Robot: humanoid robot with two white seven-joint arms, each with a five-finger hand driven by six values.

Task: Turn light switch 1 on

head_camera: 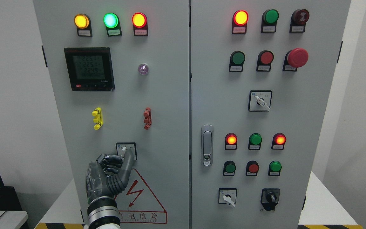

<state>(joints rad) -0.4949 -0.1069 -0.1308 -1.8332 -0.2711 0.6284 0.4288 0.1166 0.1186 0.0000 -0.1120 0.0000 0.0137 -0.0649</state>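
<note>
The grey cabinet (pixel 170 95) fills the view. At seven o'clock on its left door, the left hand (pixel 106 178) reaches the rotary light switch (pixel 125 150), its fingers (pixel 127 163) curled with one against the knob. Best to pinch the knob squarely, then twist smoothly without slipping.

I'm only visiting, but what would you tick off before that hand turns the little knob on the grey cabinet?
1. Left hand at the small white rotary switch on its black-framed plate: ok, a finger reaches it.
2. Firm grip on the switch: cannot tell, the finger hides the handle.
3. Other fingers curled away from the red lightning warning triangle: ok.
4. Yellow clip and dark red clip above, clear of the hand: ok.
5. Right hand clear: cannot tell, out of view.
</note>
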